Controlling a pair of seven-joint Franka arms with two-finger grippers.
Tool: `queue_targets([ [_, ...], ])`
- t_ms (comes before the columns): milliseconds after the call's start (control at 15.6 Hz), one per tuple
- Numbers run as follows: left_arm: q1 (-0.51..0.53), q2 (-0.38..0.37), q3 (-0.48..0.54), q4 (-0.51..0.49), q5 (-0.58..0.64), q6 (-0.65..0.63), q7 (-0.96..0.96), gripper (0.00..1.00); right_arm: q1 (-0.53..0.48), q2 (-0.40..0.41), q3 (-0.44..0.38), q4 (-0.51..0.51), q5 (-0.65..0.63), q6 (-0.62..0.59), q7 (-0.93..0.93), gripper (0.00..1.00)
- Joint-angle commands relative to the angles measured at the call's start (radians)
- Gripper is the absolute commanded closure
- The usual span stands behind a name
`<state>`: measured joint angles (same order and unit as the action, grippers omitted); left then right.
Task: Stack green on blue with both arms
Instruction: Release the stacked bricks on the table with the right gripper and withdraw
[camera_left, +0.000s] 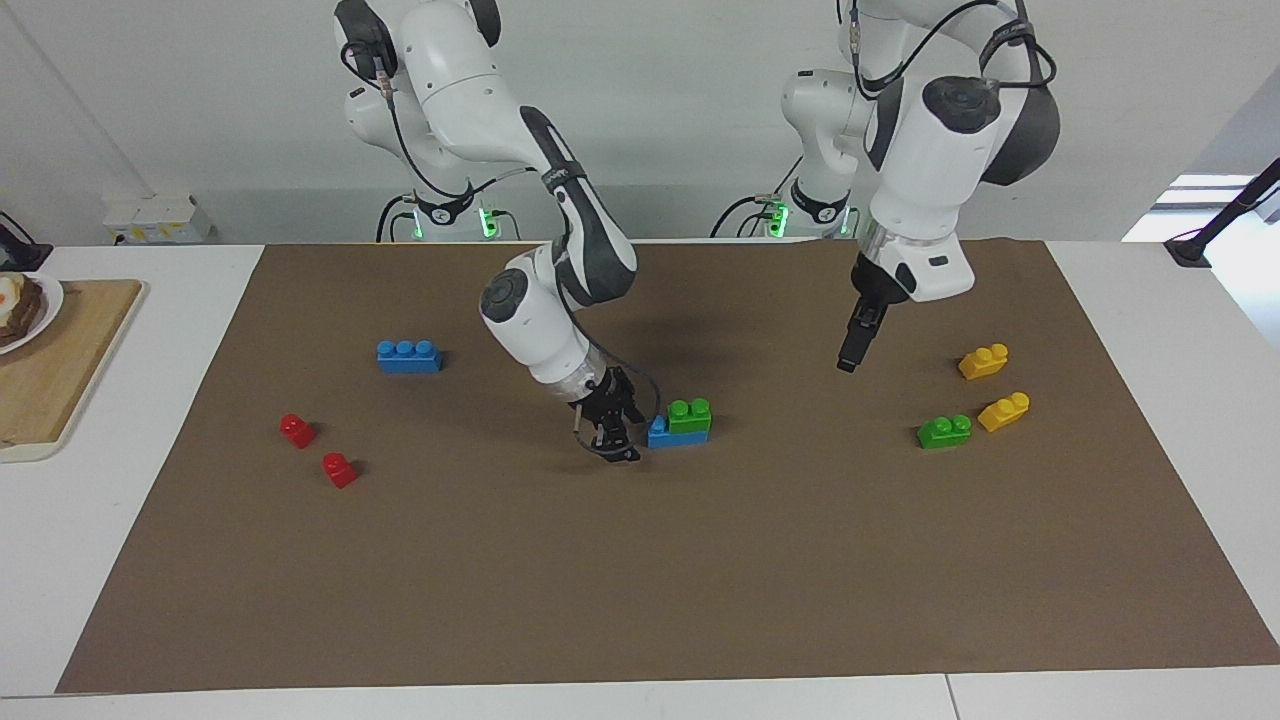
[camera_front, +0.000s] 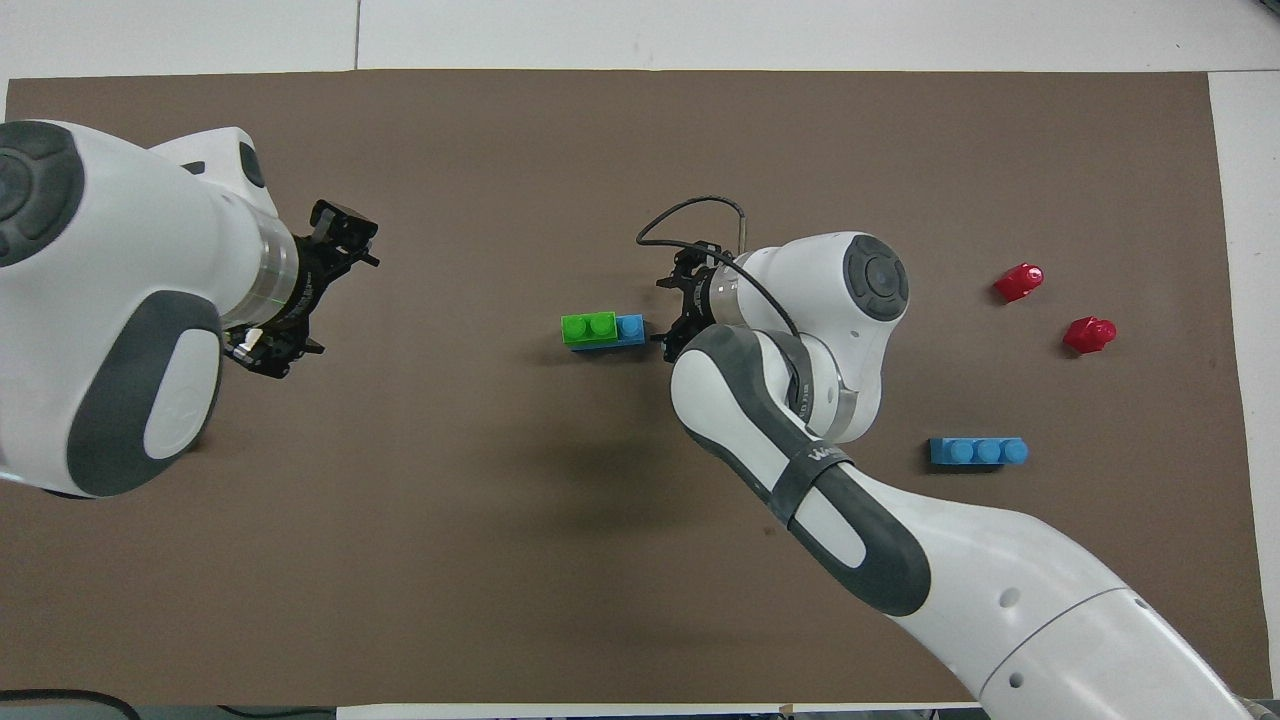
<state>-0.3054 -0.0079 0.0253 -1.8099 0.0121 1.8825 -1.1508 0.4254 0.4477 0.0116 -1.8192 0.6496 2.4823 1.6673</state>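
Observation:
A green brick (camera_left: 690, 413) (camera_front: 588, 327) sits pressed onto a blue brick (camera_left: 662, 436) (camera_front: 630, 328) in the middle of the brown mat, leaving one blue stud bare at the right arm's end. My right gripper (camera_left: 615, 445) (camera_front: 668, 312) hangs low just beside that bare end, open and clear of the brick. My left gripper (camera_left: 847, 362) (camera_front: 325, 295) is raised in the air, open and holding nothing, over the mat between the stack and the yellow bricks.
A second green brick (camera_left: 944, 431) and two yellow bricks (camera_left: 983, 360) (camera_left: 1004, 410) lie toward the left arm's end. A second blue brick (camera_left: 408, 355) (camera_front: 978, 451) and two red bricks (camera_left: 296, 429) (camera_left: 339, 469) lie toward the right arm's end, near a wooden board (camera_left: 60, 370).

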Motion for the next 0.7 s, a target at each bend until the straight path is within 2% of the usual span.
queue_targets([
  [0, 0.055, -0.056, -0.005, -0.012, 0.002, -0.089, 0.188, 0.00, -0.083, -0.067, 0.008, -0.006, -0.002, -0.086, -0.050, 0.20],
  [256, 0.104, -0.092, 0.004, -0.014, 0.002, -0.167, 0.437, 0.00, -0.187, -0.145, 0.002, -0.002, -0.021, -0.192, -0.301, 0.08],
  [320, 0.115, -0.095, 0.016, -0.012, 0.002, -0.183, 0.468, 0.00, -0.209, -0.167, 0.001, 0.006, -0.051, -0.227, -0.387, 0.00],
  [448, 0.126, -0.107, 0.021, -0.012, 0.002, -0.210, 0.519, 0.00, -0.244, -0.202, -0.001, 0.032, -0.190, -0.302, -0.550, 0.00],
  [577, 0.199, -0.115, -0.005, -0.008, 0.002, -0.249, 0.554, 0.00, -0.276, -0.239, 0.001, 0.057, -0.319, -0.368, -0.705, 0.00],
  [641, 0.233, -0.107, -0.027, 0.027, -0.010, -0.267, 0.581, 0.00, -0.299, -0.260, 0.001, 0.060, -0.352, -0.396, -0.809, 0.00],
])
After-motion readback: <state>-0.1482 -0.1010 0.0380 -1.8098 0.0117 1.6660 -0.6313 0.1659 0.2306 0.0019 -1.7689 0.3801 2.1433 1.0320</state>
